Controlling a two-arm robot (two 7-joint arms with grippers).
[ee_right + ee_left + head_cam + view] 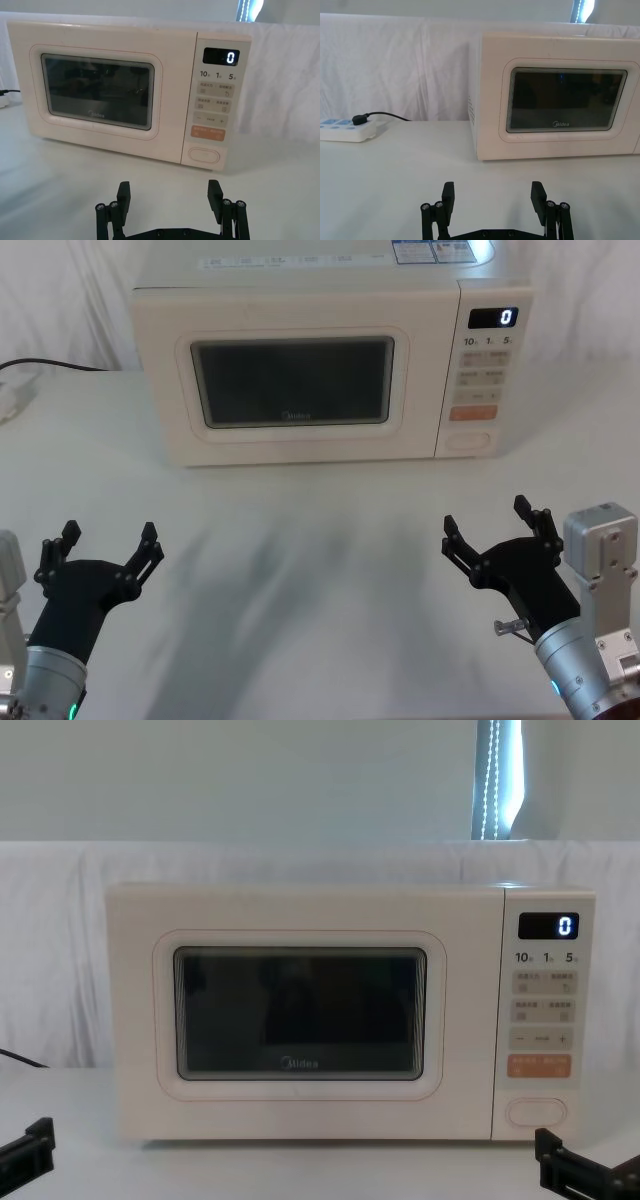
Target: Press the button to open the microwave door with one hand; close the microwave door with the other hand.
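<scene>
Wide cream microwave door (290, 380) is closed. Plain cream pill-shaped button (468, 439) sits lowest on the panel (below the orange key). Both black claw end effectors, left (104, 545) and right (492, 523), hover spread, well short. Recommend one right fingertip pressing squarely.

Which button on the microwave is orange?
The wide rectangular key just above the big cream button. The other keys are pale beige.

Cream microwave door (290, 380) with dark window, cream button (470, 439), black claws.
</scene>
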